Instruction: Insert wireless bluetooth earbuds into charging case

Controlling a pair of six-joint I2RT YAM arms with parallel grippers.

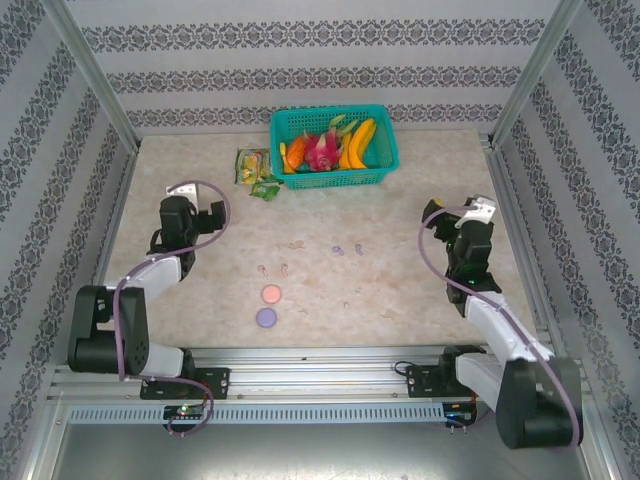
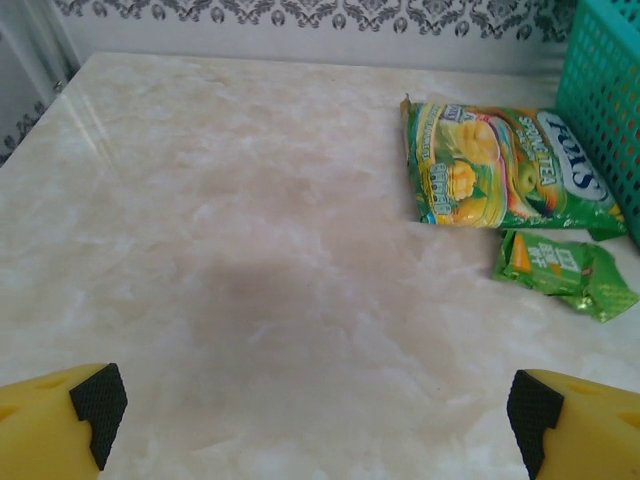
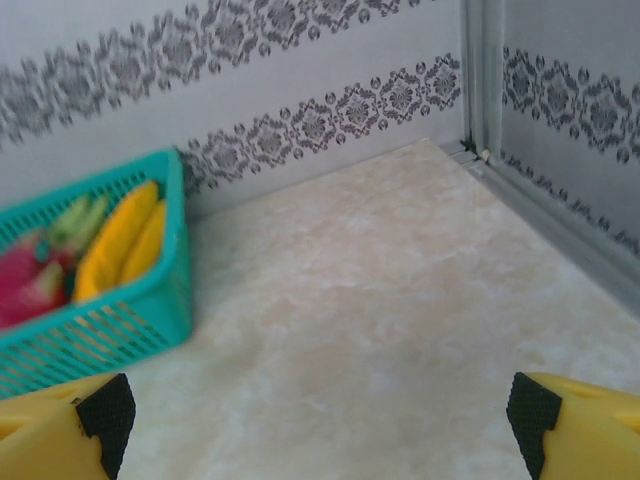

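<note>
purple case point(image 1: 266, 317) and pink case point(image 1: 271, 294) lie low at centre on the counter point(image 1: 420, 290). just beyond, the tiny earbuds point(image 1: 284, 268) lie scattered, likely light and slippery, best pinched across the body. left tool point(image 2: 315, 405) and right tool point(image 3: 320, 410) gape wide, empty.

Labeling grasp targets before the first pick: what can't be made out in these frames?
- Top view: the earbuds are tiny specks, so their orientation and exact count are too small to tell.
- Top view: the pink case and purple case are too small to tell whether they are open or closed.
- Left wrist view: the basket is cut off by the right edge.
- Right wrist view: the fruit in the basket is blurred and cut off at the left edge.
</note>
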